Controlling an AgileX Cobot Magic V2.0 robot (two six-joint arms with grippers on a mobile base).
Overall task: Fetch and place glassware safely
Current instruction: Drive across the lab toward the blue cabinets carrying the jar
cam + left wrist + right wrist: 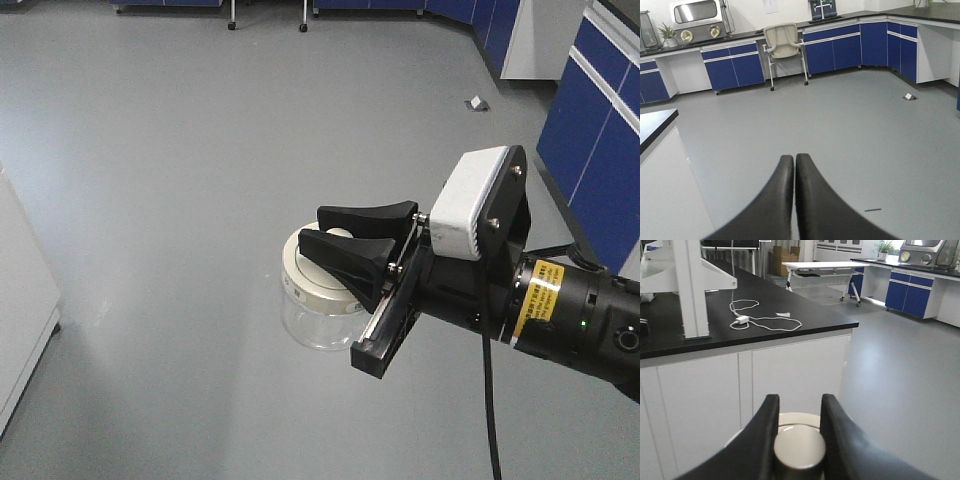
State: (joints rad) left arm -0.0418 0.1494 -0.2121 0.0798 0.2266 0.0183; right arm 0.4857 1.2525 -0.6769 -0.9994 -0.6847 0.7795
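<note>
Up close in the right wrist view, the right gripper (pixel 799 405) is clamped on the knob (pixel 799 450) of a cream lid (pixel 795 419), a top pinch that, I'd judge, lets the glass hang level. The glass itself is hidden here. From the front, the jar (pixel 318 325) hangs just below centre, above the grey floor (pixel 150 200), its base hard to trace. The left gripper (pixel 794 160) has its jaws together, empty. Farther off at 10 o'clock is a black counter (pixel 790 315); whether that's the destination, I can't tell.
</note>
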